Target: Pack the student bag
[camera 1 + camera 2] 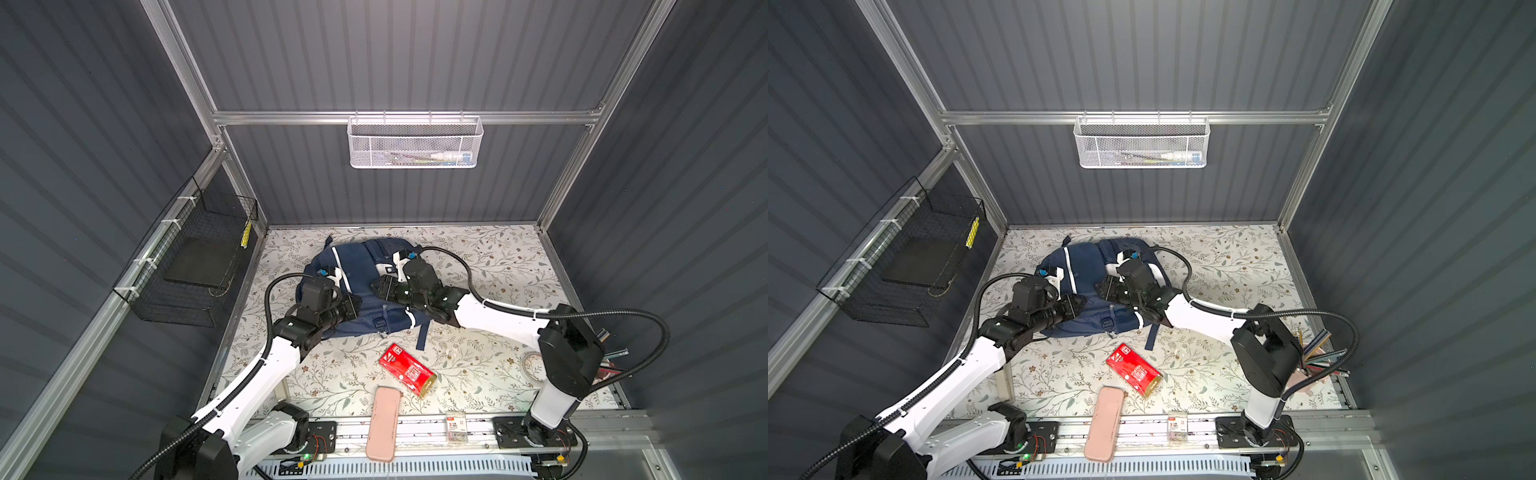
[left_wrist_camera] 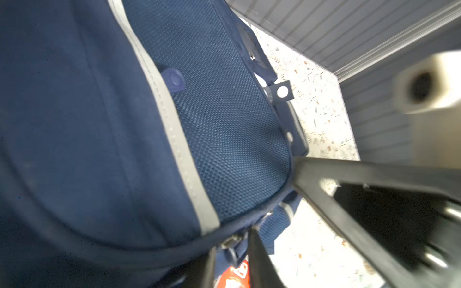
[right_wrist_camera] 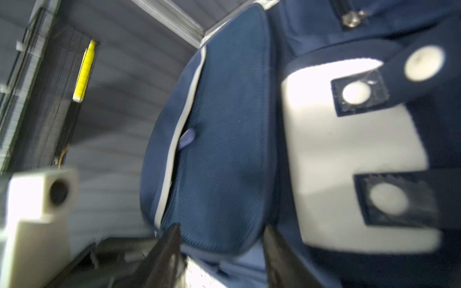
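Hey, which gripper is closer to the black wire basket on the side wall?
Left. The left gripper is at the student bag's side nearest the black wire basket; the right gripper is over the bag's middle, farther from that basket.

wrist views blurred; overexposed glare on the student bag [image 3: 349, 139]

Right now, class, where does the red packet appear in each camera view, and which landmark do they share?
Both top views: red packet lower centre, below the student bag.
Left wrist: a red sliver past the bag's edge.
Right wrist: not in it.
Shared landmark: the bag's white stripe.
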You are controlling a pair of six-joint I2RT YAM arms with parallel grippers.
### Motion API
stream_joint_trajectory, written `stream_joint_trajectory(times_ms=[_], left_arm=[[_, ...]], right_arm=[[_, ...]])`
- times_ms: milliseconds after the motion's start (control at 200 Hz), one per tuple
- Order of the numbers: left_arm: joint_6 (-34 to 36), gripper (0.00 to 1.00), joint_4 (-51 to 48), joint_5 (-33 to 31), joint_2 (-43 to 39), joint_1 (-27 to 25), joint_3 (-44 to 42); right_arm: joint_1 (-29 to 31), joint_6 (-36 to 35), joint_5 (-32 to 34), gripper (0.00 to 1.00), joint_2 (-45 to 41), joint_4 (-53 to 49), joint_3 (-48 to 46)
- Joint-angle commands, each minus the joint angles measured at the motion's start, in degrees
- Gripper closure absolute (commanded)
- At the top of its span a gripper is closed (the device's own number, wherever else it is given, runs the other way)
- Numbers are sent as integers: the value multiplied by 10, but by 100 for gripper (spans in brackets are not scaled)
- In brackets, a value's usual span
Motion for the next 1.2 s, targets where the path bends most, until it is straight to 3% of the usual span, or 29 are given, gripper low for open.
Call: stream_joint_trajectory(times_ms=[0, 80, 175, 370, 535, 720, 886, 1046, 1196], left_arm=[[8, 79, 10, -25, 9, 0, 18], [7, 79, 21, -19, 14, 0, 21], [2, 78, 26, -9, 27, 0, 28], [-7, 78, 26, -9, 24, 0, 28], [-6, 79, 13, -17, 16, 0, 28], [-13, 79, 10, -13, 12, 0, 28], [-14, 79, 4, -12, 6, 0, 29], [-10, 79, -4, -19, 0, 0, 24], [-10, 57, 21, 3, 7, -1, 19]], right_arm=[[-5, -182, 20, 37, -39, -62, 3], [-12, -352, 36, 36, -46, -87, 0], [-16, -540, 4, 39, -42, -86, -11], [-32, -704, -42, 47, -1, -83, 26], [-26, -759, -92, 54, 41, -91, 69], [4, -815, -57, 56, 77, -79, 86], [2, -819, -31, 80, 113, -76, 116], [0, -823, -61, 100, 106, -94, 123], [-1, -800, -113, 100, 80, -112, 135]])
